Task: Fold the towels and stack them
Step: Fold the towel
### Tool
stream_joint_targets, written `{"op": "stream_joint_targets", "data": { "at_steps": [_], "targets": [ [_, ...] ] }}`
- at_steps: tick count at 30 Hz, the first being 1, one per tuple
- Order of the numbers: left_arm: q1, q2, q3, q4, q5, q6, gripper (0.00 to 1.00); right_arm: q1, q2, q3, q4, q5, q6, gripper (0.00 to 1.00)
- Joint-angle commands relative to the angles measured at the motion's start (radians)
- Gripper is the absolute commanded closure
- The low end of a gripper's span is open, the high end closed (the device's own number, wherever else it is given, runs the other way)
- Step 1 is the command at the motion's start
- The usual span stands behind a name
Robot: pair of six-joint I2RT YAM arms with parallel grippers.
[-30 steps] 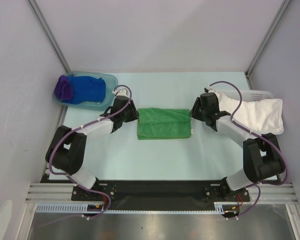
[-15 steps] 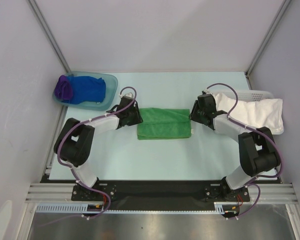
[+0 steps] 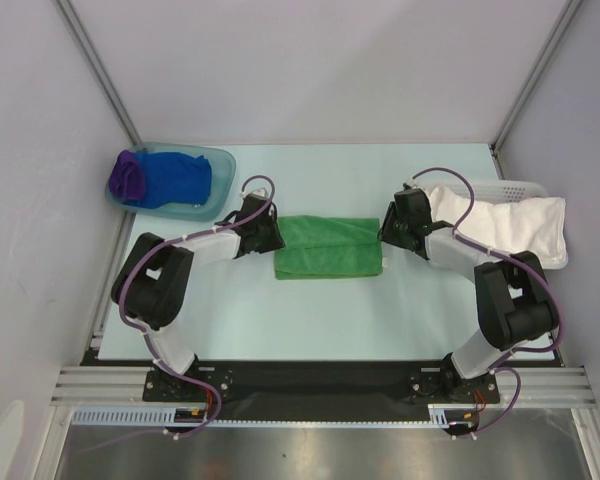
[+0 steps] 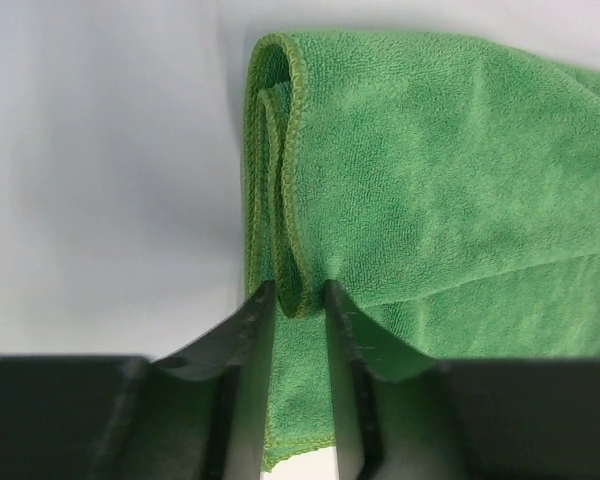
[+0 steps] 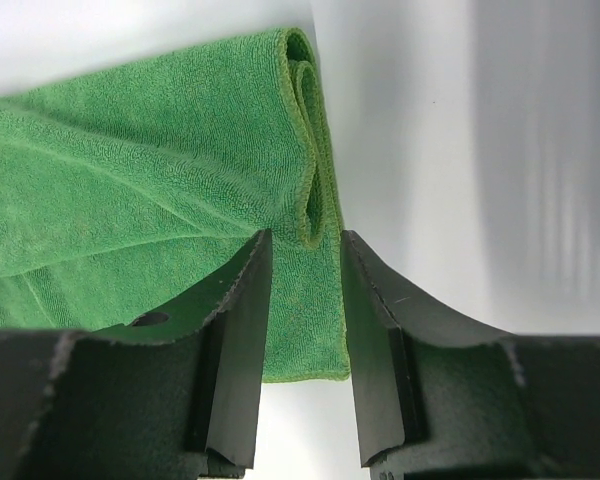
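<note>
Now, inside the last second, my left gripper (image 4: 300, 295) has reached the left end of the green towel (image 3: 328, 247), folded mid-table (image 3: 330, 310), and is closing on its fold; my right gripper (image 5: 306, 240) straddles the right-end fold, jaws apart, so the next fold looks imminent.

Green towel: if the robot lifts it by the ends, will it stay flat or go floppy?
Probably floppy: the green towel is soft cloth, and its edge curls in loose layers by the left gripper. Lifted by both ends, its middle would likely sag. Its fuzzy surface probably won't slip from the right gripper.
</note>
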Motion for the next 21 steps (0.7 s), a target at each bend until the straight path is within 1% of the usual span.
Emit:
{"op": "stream_joint_targets", "data": {
  "at_steps": [1, 3, 4, 6, 7, 9, 13, 17, 21],
  "targets": [
    [-0.007, 0.001, 0.022, 0.034, 0.011, -0.015, 0.74, 0.001, 0.012, 0.031, 0.024, 0.0, -0.004, 0.62],
    [-0.006, -0.008, 0.025, 0.03, 0.011, -0.013, 0.79, 0.001, 0.013, 0.031, 0.026, -0.005, -0.006, 0.62],
    [-0.007, -0.012, 0.025, 0.027, 0.011, -0.012, 0.83, 0.001, 0.018, 0.03, 0.027, -0.004, -0.004, 0.62],
    [-0.007, -0.018, 0.036, 0.012, 0.009, -0.007, 0.89, 0.001, 0.018, 0.028, 0.03, -0.005, -0.004, 0.62],
    [-0.007, -0.028, 0.037, 0.006, 0.008, -0.002, 0.93, 0.001, 0.019, 0.027, 0.032, -0.004, -0.003, 0.62],
    [-0.007, -0.044, 0.039, -0.008, 0.002, 0.005, 0.99, 0.001, 0.024, 0.027, 0.03, -0.007, -0.006, 0.62],
    [-0.006, -0.096, 0.031, -0.04, -0.021, 0.019, 1.0, 0.002, 0.029, 0.025, 0.033, -0.013, -0.001, 0.62],
    [-0.007, -0.137, -0.012, -0.062, -0.04, 0.024, 1.0, -0.001, 0.024, 0.025, 0.03, -0.023, 0.003, 0.62],
    [-0.003, -0.148, -0.032, -0.068, -0.054, 0.027, 1.0, -0.001, 0.021, 0.025, 0.026, -0.039, 0.011, 0.62]
  ]
}}
